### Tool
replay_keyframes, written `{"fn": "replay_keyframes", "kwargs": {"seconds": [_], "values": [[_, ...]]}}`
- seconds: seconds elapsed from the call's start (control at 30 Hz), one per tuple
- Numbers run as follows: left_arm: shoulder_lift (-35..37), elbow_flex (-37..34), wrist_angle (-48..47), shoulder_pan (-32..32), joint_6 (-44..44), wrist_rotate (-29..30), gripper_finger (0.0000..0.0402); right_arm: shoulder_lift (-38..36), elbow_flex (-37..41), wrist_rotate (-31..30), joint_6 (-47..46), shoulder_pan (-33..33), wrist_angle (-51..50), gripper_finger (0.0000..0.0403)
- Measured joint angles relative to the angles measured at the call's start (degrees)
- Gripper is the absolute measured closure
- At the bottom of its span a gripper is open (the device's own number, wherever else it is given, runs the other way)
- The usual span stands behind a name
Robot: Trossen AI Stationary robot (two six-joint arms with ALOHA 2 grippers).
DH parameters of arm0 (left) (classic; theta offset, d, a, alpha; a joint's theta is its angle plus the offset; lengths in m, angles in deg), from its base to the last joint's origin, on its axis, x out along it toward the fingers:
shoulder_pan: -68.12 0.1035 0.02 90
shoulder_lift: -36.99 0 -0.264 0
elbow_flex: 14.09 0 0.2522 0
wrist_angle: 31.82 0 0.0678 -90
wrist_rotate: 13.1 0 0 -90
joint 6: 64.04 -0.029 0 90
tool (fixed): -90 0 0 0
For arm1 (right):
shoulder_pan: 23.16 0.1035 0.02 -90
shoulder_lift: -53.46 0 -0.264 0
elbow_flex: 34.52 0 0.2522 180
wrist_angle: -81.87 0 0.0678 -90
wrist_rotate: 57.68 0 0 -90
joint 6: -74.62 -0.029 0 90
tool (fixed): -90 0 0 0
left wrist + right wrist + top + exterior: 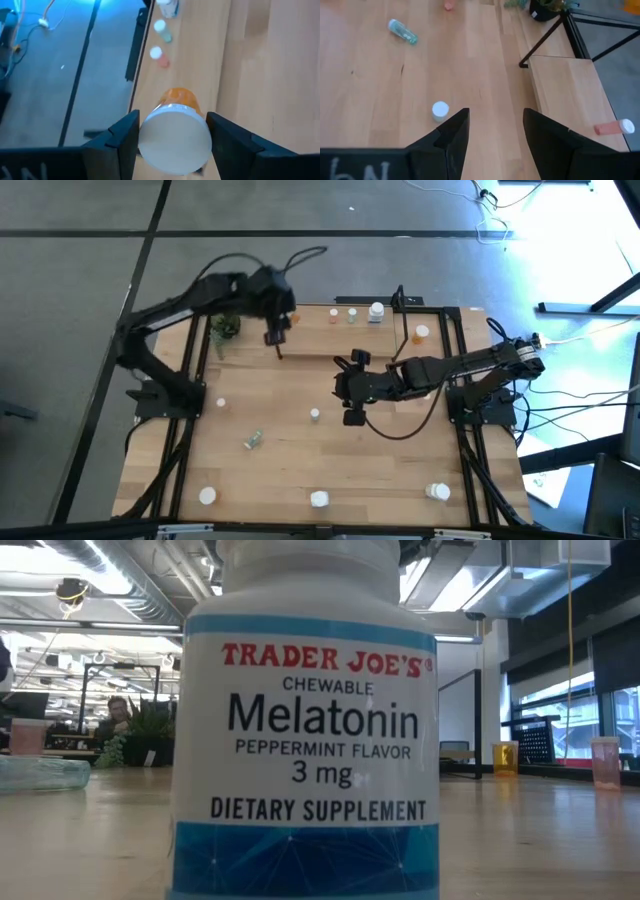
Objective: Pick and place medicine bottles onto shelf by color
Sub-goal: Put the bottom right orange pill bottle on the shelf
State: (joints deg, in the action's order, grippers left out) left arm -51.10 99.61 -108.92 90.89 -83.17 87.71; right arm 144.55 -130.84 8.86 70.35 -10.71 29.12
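Observation:
My left gripper (275, 332) is over the left part of the shelf (310, 340) at the table's far side, shut on an orange bottle (180, 97) with a white cap. On the shelf stand a small orange bottle (335, 315), a green one (352, 315) and a larger white one (376, 312). Another orange bottle (420, 333) stands just right of the shelf's right end. My right gripper (495, 130) is open and empty over the table's middle (350, 392), next to a small white-capped bottle (440, 110). My left gripper pinches the orange bottle at its white cap (145, 135), one finger (122, 137) on each side of it. The fingers point down from above and run along the bottle. The bottle stands cap up between them. Whether its base touches the shelf, I cannot tell.
A potted plant (224, 327) stands at the shelf's left end. A pale green bottle (253, 440) lies on the table. A small bottle (222, 404) stands left of the table's middle. White bottles (207, 496) (437, 492) and the large melatonin bottle (305, 730) stand near the front edge.

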Motion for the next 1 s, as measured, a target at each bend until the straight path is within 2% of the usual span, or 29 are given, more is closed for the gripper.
{"fn": "replay_keyframes", "kwargs": {"seconds": [0.1,0.3,0.63,0.83,1.0], "values": [[-4.8,4.5,-0.3,3.0,-4.3,-3.1,0.0209,0.0,0.0,-0.6,0.0,-0.3,-0.1,0.0215],[-13.2,9.4,-0.6,6.7,-11.2,-3.9,0.0209,0.0,0.0,-0.9,0.0,-0.4,-0.2,0.0215],[-22.3,9.7,-1.0,10.0,-20.3,-4.3,0.0209,0.0,0.0,-1.1,-0.2,-0.4,-0.1,0.0215],[-26.5,9.7,-0.4,10.4,-23.6,-4.6,0.0208,0.0,0.0,-8.6,-2.7,-0.5,-0.4,0.0215],[-28.6,9.8,-0.2,10.5,-26.6,-4.8,0.0209,0.0,0.0,-9.5,-3.2,-1.0,-2.8,0.0215]]}}
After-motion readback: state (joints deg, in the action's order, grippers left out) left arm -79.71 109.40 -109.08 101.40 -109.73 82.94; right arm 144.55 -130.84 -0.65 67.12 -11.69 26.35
